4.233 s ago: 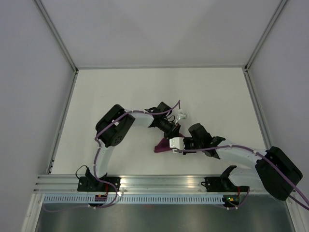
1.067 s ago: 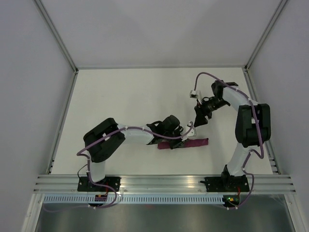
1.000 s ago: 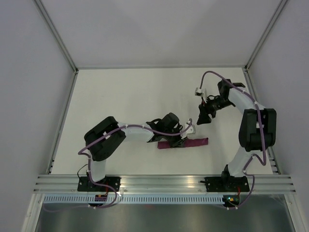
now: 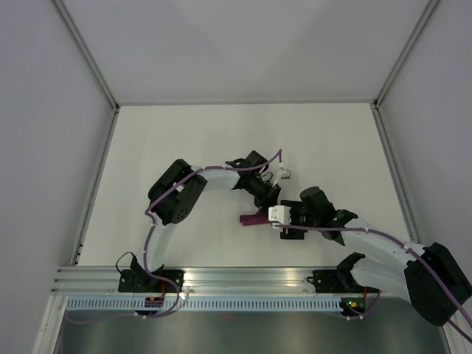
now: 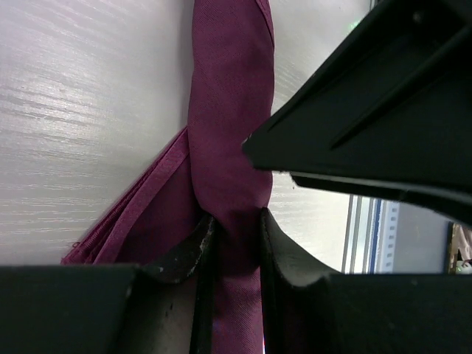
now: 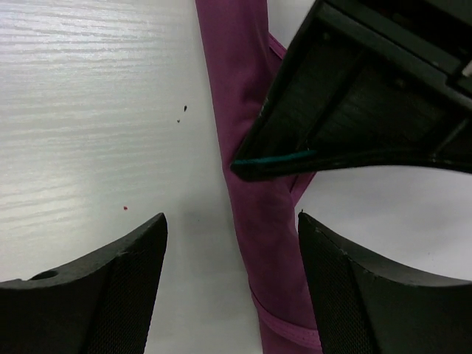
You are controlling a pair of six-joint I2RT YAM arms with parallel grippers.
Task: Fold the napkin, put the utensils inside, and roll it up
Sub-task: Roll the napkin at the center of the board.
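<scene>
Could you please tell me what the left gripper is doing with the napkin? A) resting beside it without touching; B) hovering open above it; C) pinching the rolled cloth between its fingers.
C: in the left wrist view the left gripper is shut on the rolled napkin, with the cloth squeezed between its fingers.

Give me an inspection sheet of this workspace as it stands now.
Surface: white table, a few tiny specks.
Job's things: napkin rolled into a narrow magenta roll, loose flap on one side; utensils not visible.
Clutter: nothing seen.
Grippers: left gripper pinches the roll; right gripper open, straddling it.
Cables: purple cables run along both arms.
Surroundings: grey walls, metal rail at the near edge.
</scene>
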